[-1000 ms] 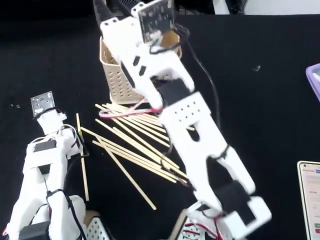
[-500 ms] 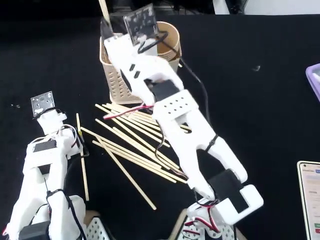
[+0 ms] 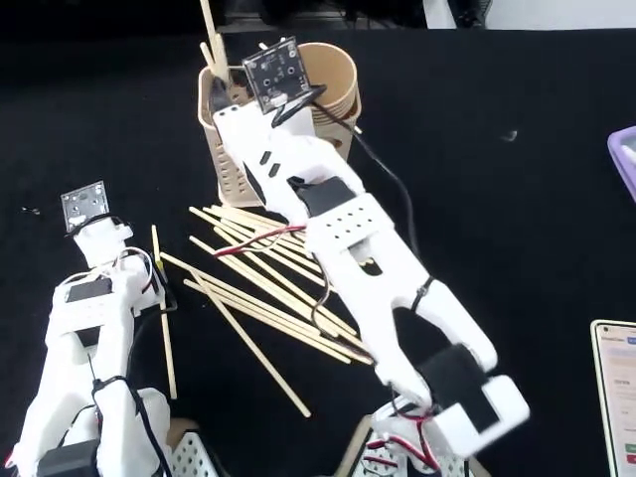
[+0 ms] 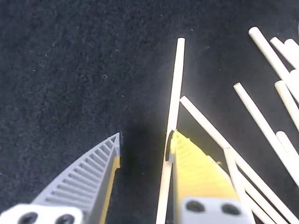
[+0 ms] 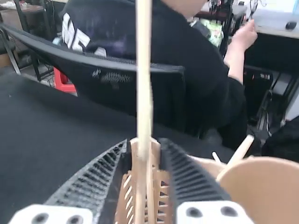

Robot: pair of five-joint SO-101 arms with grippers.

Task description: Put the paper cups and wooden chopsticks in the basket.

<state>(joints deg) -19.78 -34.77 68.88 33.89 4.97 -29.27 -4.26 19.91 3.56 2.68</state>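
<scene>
Only the right arm (image 3: 358,238) has moved: its wrist has drawn back and dropped from above the cups to the basket's left corner, and the chopstick it carries has come upright over that corner, while the left arm (image 3: 84,328) has kept still. At the left, the left gripper (image 4: 145,135) sits low over the table (image 3: 517,219), jaws spread, with a lone chopstick (image 4: 175,88) touching the inner face of one jaw and nothing pinched. Just right of it the pile (image 3: 268,288) of loose chopsticks lies fanned on the dark table, crossing one another, near the basket (image 3: 234,164) but outside it. Over the basket's corner the right gripper (image 5: 142,142) is opening around the held chopstick (image 5: 143,56), which stands vertical between the jaws with its long upper part above them. Whether its lower tip is already inside the rim I cannot tell. To do this step well, I judge the stick should be kept plumb and lowered until its tip is well inside before the jaws part further. Released high, it could tip outward over the wall. Another chopstick (image 5: 238,151) already leans inside. The held one is pale, plain wood, straight and slim, so it is likely light and could slide in a loose grip. In the basket's right part sit the cups (image 3: 338,75), brown paper, seemingly nested.
</scene>
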